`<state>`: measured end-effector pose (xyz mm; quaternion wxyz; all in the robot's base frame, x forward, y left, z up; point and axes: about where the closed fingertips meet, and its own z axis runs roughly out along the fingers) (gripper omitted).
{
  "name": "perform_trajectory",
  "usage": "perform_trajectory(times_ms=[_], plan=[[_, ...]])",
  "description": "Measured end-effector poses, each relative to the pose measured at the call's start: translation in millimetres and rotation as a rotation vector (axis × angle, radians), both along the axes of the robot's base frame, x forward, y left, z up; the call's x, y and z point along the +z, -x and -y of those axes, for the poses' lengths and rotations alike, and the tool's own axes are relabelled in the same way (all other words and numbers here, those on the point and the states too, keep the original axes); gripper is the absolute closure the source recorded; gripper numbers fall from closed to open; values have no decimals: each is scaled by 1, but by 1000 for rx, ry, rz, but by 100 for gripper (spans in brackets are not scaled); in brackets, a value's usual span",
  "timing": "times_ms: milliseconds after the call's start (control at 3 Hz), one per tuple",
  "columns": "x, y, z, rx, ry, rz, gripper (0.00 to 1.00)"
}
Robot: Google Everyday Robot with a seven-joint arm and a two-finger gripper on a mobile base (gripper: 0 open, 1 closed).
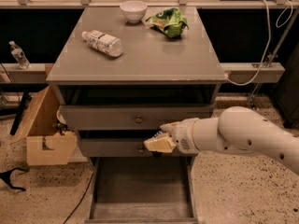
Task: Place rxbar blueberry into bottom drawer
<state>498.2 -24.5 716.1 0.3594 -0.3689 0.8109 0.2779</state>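
The rxbar blueberry (157, 134) sits pinched in the gripper (160, 142), showing only as a dark sliver between the pale fingers (159, 145) that are clamped on it. The gripper hangs in front of the middle drawer (112, 147), just beside its knob, and above the rear part of the bottom drawer (140, 190), which is pulled out with its grey floor bare. The white arm (243, 136) reaches in from the right, its forearm nearly level and pointing left. So little of the bar's wrapper shows that no lettering can be read. A bottle (103, 42), a bowl (133, 10) and a green bag (168, 21) lie on the cabinet top (154, 59).
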Motion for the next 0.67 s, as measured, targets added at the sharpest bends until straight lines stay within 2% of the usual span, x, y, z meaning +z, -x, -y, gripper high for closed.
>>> perform_trajectory(times_ms=[333, 667], plan=[[0, 0, 0, 0, 0, 0, 100], [-33, 8, -9, 32, -43, -13, 100]])
